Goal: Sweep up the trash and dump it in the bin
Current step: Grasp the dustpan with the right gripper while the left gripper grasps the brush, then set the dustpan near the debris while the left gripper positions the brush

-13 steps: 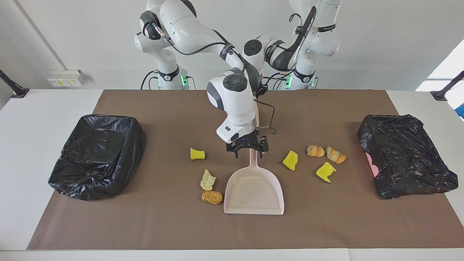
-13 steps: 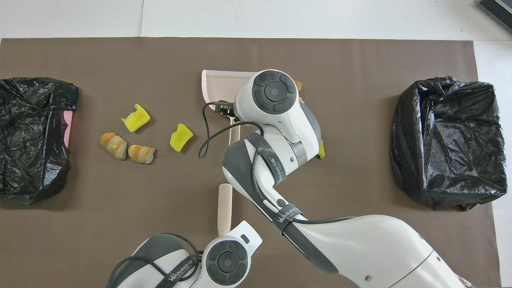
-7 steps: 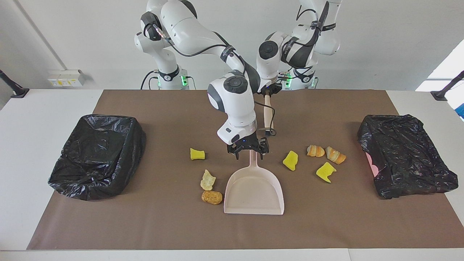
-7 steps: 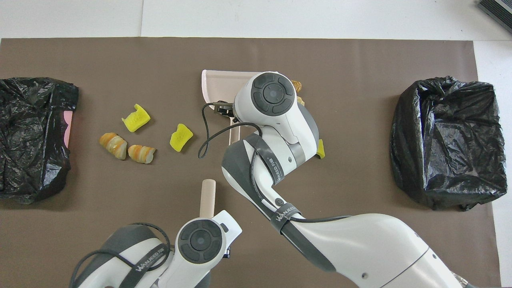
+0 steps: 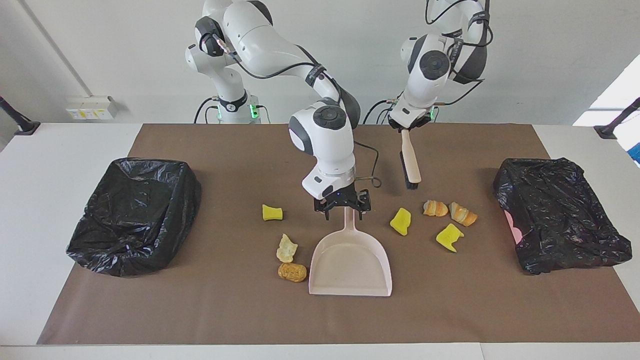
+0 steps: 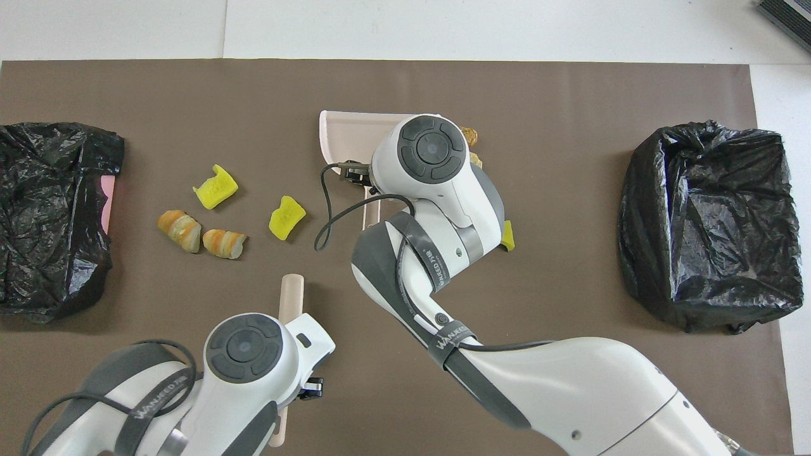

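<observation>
On the brown mat, facing view: yellow and tan trash scraps [image 5: 401,221] flank the pale pink plastic dustpan [image 5: 350,257], handle pointing toward the robots, under the spread-fingered right gripper [image 5: 343,204]. Left gripper [image 5: 409,123] clenches the beige brush [image 5: 411,160], bristles down.

Overhead view: the brush handle [image 6: 291,299] runs toward the robots; scraps [image 6: 215,187] lie toward the left arm's end.

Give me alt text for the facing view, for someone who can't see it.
The left gripper holds a brush up over a brown mat, while the right gripper is open at the handle of a pink dustpan lying on the mat. Seven scraps of trash lie on both sides of the dustpan, and a black-lined bin sits at each end of the table.
</observation>
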Motion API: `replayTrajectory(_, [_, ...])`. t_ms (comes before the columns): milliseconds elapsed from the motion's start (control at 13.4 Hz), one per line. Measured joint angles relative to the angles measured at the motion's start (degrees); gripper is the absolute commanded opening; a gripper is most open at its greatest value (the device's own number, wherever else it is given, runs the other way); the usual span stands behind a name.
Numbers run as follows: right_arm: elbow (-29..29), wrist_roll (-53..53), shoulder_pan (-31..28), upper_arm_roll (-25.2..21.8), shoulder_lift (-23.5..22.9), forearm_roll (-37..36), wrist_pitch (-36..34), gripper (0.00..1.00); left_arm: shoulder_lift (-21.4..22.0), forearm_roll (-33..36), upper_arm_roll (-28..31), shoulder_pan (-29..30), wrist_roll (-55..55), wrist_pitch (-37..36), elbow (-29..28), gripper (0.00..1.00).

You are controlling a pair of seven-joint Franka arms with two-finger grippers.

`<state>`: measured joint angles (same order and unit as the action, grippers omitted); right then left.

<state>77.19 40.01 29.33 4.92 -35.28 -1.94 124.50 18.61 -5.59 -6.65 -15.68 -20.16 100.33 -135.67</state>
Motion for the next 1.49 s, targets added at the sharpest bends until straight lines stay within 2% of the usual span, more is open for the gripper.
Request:
replayTrajectory(149, [0.37,0.01,1.45,0.02,-0.77,-1.25,-0.17,1.0,-0.04,0.39,0.03,5.72,2.6,0.39,0.45,0.0])
replayTrajectory(224, [0.51,0.17,2.23,0.01,-1.62,-1.89,-0.16,0.93,-0.25,0.48,0.06,9.0,3.81,1.48,0.48,0.0])
replayTrajectory(299, [0.54,0.24,2.73,-0.03,-2.4,-2.14,-0.13,0.73,-0.6,0.51,0.1,11.7,4.34,3.09,0.53,0.0])
replayTrajectory(374, [0.54,0.24,3.03,-0.03,-2.95,-2.46,-0.11,0.62,-1.07,0.56,0.09,14.19,4.51,5.22,0.56,0.0])
replayTrajectory(598, [0.37,0.25,3.19,-0.11,-3.08,-3.45,-1.0,0.61,-5.29,3.21,0.17,20.53,4.9,9.9,3.67,0.0])
replayTrajectory(822, [0.17,0.25,3.09,-0.26,-2.67,-3.62,-2.06,0.23,-11.57,4.58,0.08,21.36,4.6,13.08,7.84,0.0])
replayTrajectory(897, [0.14,0.25,3.11,-0.25,-2.6,-3.63,-2.34,0.0,-13.2,5.58,0.01,21.37,4.81,14.53,8.12,0.0])
replayTrajectory(1046, [0.14,0.25,3.13,-0.24,-2.36,-3.63,-3.21,0.0,-15.2,6.84,-0.35,21.36,6.1,15.19,8.26,0.0])
replayTrajectory(1270, [0.14,-0.07,2.73,-0.28,-0.9,-3.63,-6.28,0.0,-15.75,9.99,-0.56,21.35,9.66,15.18,8.28,0.0])
replayTrajectory(1494, [0.47,-7.99,1.82,-0.3,2.07,-3.67,-9.92,0.0,-16.05,11.71,-0.49,21.36,10.16,14.39,8.28,0.0])
